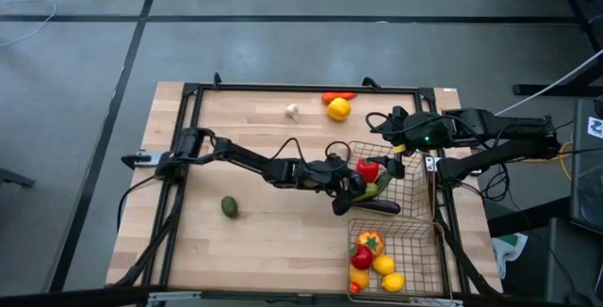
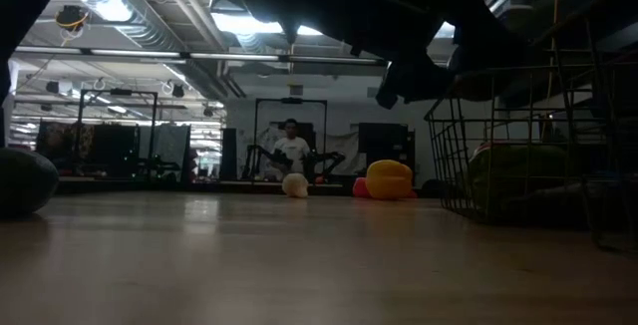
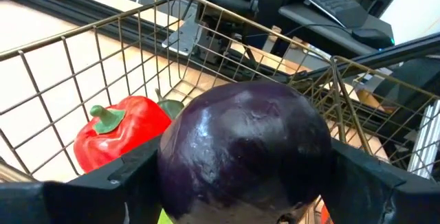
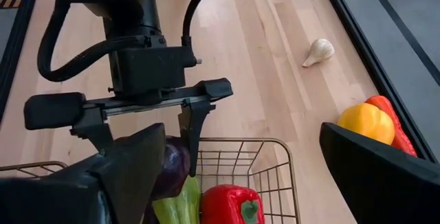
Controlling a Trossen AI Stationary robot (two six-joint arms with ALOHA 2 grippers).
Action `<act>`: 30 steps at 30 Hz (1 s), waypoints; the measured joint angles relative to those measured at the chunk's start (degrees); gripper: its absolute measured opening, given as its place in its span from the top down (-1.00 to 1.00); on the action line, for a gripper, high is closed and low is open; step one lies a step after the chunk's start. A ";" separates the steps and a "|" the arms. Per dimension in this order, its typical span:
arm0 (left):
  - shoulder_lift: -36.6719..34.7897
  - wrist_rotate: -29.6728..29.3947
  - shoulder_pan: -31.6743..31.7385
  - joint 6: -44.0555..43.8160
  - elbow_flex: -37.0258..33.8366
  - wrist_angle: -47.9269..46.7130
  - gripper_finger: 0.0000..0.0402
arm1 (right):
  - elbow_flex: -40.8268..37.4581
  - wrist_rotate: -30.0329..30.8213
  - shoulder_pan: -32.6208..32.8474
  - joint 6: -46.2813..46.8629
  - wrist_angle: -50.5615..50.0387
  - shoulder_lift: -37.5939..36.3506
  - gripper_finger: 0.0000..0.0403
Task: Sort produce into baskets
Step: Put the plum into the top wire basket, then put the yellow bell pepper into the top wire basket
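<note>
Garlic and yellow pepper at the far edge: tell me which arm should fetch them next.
Right, probably. The right claw is open and empty over the upper basket, nearer the garlic and yellow pepper. The left claw is shut on the eggplant.

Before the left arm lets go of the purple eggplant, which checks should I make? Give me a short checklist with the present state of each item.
1. Eggplant held between the left gripper fingers: ok, it sits between both in the left wrist view.
2. Eggplant over the upper basket, not the bare table: ok, mesh walls surround it.
3. Landing spot free: not ok, the red pepper and a green piece lie right beside it.
4. Right gripper clear of the drop: cannot tell, it hovers over the same basket.
5. Height above the basket floor: cannot tell.
6. Lower basket out of the way: ok.
</note>
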 joint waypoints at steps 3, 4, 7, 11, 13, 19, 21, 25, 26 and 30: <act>0.00 0.02 0.10 0.59 0.00 -0.19 -0.53 | 0.00 0.01 0.00 0.00 0.00 0.00 -0.90; 0.00 0.11 0.24 0.57 0.00 -0.22 -0.53 | 0.00 0.01 0.00 0.00 0.00 0.00 -0.90; 0.00 0.46 0.76 -1.22 0.00 0.62 -0.53 | 0.00 -0.02 0.00 0.00 0.01 0.00 -0.90; 0.00 1.28 1.05 -7.39 0.00 1.19 -0.53 | 0.00 0.01 0.00 0.00 0.02 0.00 -0.90; 0.00 1.40 1.01 -9.65 0.00 1.41 -0.53 | 0.00 -0.01 0.00 0.00 0.02 0.00 -0.90; 0.00 1.51 0.94 -5.75 -0.02 1.31 -0.60 | 0.00 0.01 0.00 0.00 0.02 0.00 -0.90; 0.00 1.51 0.94 -5.28 -0.02 1.31 -0.69 | 0.00 0.01 0.00 -0.01 0.02 0.00 -0.90; 0.00 1.51 1.00 -5.69 -0.02 1.42 -0.86 | 0.00 0.01 0.00 0.00 0.02 0.00 -0.90; 0.00 1.51 1.02 -5.68 -0.02 1.44 -0.90 | 0.00 0.01 0.00 0.00 0.02 0.00 -0.90; 0.00 1.46 1.14 -3.87 -0.02 1.46 -0.98 | 0.00 0.00 0.00 -0.01 0.02 0.01 -0.90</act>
